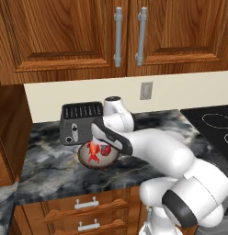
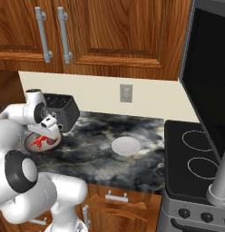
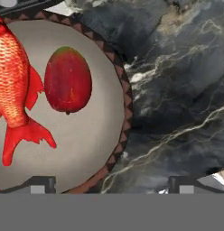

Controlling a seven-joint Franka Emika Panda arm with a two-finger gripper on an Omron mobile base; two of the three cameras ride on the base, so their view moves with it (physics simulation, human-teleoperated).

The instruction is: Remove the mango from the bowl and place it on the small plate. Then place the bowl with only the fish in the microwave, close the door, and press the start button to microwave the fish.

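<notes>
- Nothing of the task looks done yet: the mango (image 3: 67, 80) lies in the bowl (image 3: 114, 63), just beside the fish (image 3: 14, 81).
- Bowl sits on the desk (image 1: 51, 165) in front of the toaster (image 1: 79, 120), near the desk's left end.
- Jaws (image 3: 109, 182) hang right over the bowl, spread wide and holding nothing; the mango sits off to one side of their line, not between the tips.
- Plate (image 2: 125, 146) rests bare on the desk, well apart from the bowl, toward the stove (image 2: 196, 158).
- Door (image 2: 209, 77) appears swung open at the right edge of the right base view; the oven itself I cannot make out.
- Left to do, as I judge it: centre on the mango, grip it, carry it to the plate, then move the bowl with the fish to the oven, shut the door, press start.
</notes>
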